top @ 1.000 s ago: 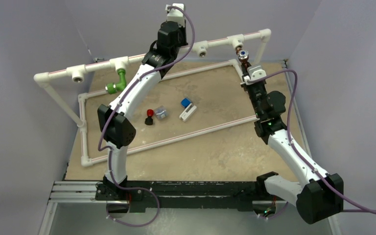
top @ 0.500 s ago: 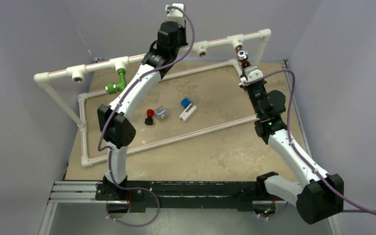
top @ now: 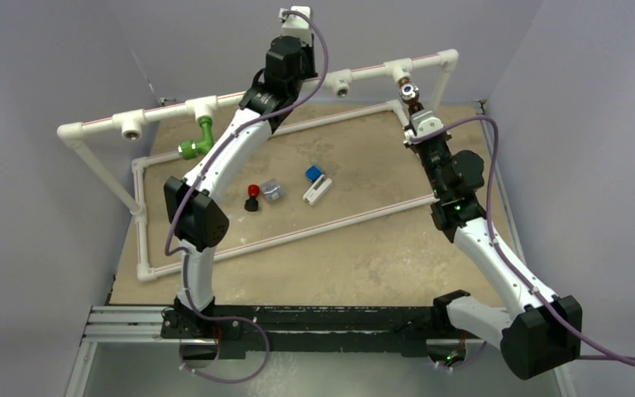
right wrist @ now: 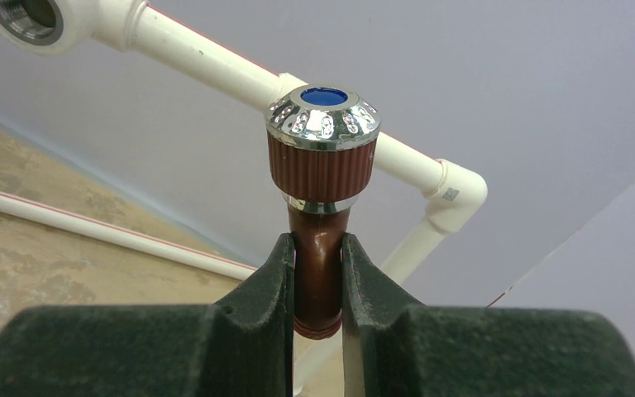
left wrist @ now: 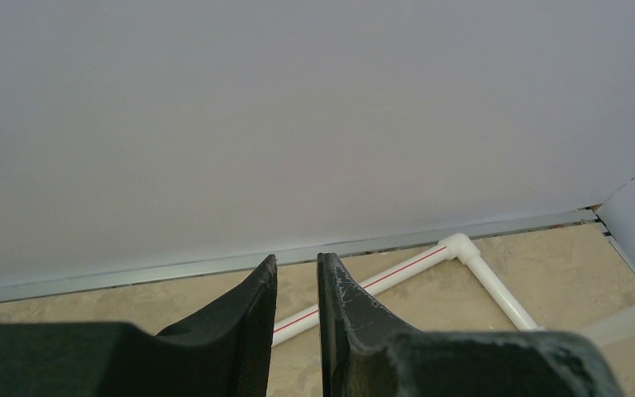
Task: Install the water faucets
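Note:
The reddish-brown faucet (top: pixel 411 93) with a chrome, blue-topped cap (right wrist: pixel 322 116) sits just below the right tee (top: pixel 400 69) of the raised white pipe. My right gripper (right wrist: pixel 318 244) is shut on the faucet's brown stem (right wrist: pixel 318 273), seen in the top view (top: pixel 417 114). The green faucet (top: pixel 199 139) hangs from the second tee from the left (top: pixel 203 107). My left gripper (left wrist: pixel 296 260) is slightly open and empty, held high at the back middle (top: pixel 295 23) and facing the back wall.
Open tee sockets show at the left (top: pixel 132 126) and middle (top: pixel 343 83) of the raised pipe. A red-and-black knob (top: pixel 252 197), a grey block (top: pixel 273 191) and a blue-white block (top: pixel 316 184) lie inside the floor pipe frame (top: pixel 298 235). Walls close in on three sides.
My right wrist has barely moved, with the brown faucet in it. The left arm has not moved.

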Robot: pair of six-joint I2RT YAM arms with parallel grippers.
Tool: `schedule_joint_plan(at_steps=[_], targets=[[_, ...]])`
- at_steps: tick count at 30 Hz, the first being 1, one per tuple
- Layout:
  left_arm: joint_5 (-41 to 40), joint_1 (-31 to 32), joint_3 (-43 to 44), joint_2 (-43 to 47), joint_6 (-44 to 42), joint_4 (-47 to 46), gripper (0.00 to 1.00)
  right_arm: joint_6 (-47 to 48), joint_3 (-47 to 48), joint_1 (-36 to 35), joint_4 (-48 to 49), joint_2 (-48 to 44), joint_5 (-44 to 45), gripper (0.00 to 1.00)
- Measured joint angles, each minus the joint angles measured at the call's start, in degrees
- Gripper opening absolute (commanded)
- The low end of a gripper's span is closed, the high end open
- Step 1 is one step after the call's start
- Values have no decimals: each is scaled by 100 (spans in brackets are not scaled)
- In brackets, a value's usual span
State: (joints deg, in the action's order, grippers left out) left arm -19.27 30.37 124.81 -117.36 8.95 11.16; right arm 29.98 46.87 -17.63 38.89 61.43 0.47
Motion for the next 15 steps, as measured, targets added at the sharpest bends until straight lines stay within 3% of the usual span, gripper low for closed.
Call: schedule_joint_plan(at_steps=[15], targets=[[83,-4,-22,20,48,17,22,181,125,2,-177,11,-2,0]])
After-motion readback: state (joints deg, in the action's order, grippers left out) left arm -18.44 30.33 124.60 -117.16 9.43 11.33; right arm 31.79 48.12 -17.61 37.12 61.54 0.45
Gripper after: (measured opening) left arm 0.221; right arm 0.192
